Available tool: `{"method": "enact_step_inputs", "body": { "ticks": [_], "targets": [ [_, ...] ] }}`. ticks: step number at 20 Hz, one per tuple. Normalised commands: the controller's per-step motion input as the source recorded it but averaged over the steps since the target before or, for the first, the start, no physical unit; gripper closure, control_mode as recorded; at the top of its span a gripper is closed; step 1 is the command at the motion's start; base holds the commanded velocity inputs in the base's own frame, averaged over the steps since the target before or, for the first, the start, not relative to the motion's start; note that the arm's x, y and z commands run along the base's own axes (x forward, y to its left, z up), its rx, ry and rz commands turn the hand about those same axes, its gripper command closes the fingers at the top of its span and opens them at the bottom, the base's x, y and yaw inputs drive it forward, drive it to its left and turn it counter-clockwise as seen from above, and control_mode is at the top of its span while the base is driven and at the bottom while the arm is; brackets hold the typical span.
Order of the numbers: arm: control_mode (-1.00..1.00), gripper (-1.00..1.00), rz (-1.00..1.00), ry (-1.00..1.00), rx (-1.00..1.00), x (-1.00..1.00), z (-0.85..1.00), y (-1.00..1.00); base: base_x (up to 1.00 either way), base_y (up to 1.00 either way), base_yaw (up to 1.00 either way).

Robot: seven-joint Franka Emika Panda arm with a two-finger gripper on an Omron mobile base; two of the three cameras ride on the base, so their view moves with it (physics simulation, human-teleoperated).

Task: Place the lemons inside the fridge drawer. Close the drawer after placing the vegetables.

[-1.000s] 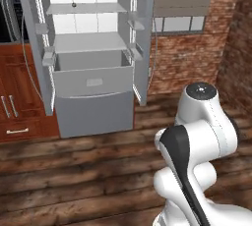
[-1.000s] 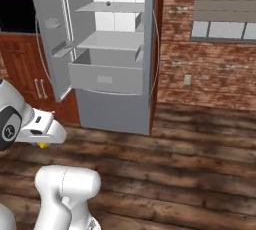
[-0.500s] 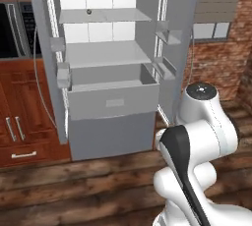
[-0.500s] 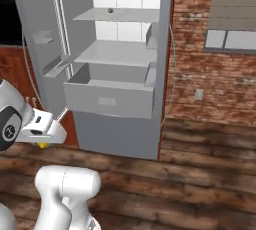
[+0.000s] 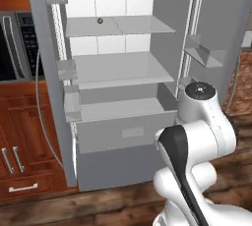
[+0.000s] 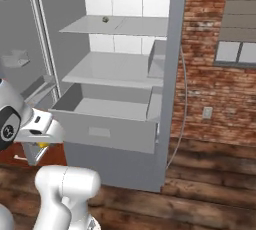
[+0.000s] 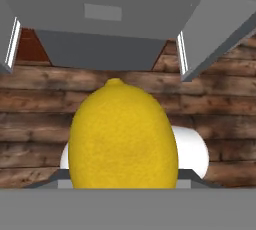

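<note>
One of the lemons (image 7: pixel 122 134), bright yellow and oval, sits large in the hand view with my gripper (image 6: pixel 39 146) shut on it. In the right base view a sliver of that lemon (image 6: pixel 44 145) shows under the white hand, low at the left, in front of and below the fridge drawer (image 6: pixel 107 133). The fridge drawer (image 5: pixel 123 131) is a wide light-grey bin, pulled out, with a small rectangular mark on its front. In the hand view the fridge drawer (image 7: pixel 102 11) lies across the top, beyond the lemon. The fingertips are hidden behind the fruit.
Both fridge doors (image 5: pixel 49 72) stand open, with door bins on their inner sides. A small dark object (image 5: pixel 100 20) lies on the upper shelf. A taller grey panel (image 5: pixel 118 166) is below the drawer. Wooden cabinets (image 5: pixel 19 161) stand left, a brick wall (image 6: pixel 215 89) right.
The whole picture has shifted: the base has driven closer to the fridge, which now looms larger. The gripper keeps its hold on the lemon.
</note>
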Motion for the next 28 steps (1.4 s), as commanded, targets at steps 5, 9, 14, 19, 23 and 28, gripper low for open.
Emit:
{"method": "enact_step_inputs", "body": {
  "ticks": [5, 9, 14, 19, 23, 28],
  "targets": [
    [1.0, 1.0, 0.0, 0.0, 0.0, 0.0, 0.0, 0.0, 0.77, 0.0, 0.0],
    [1.0, 1.0, 0.0, 0.0, 0.0, 0.0, 0.0, 0.0, 0.37, 0.0, 0.0],
    [-1.0, 1.0, 0.0, 0.01, 0.0, 0.21, 0.0, 0.0, 0.07, 0.0, 0.0],
    [-1.0, 1.0, 0.03, 0.13, 0.03, 1.0, 0.0, 0.0, 0.0, 0.0, 0.0],
    [-1.0, 1.0, 0.04, 0.12, 0.02, 1.0, -0.02, 0.0, 0.0, 0.0, 0.0],
    [-1.0, 1.0, 0.06, 0.08, 0.0, 0.78, -0.43, 0.0, 0.0, 0.0, 0.0]
  ]
}}
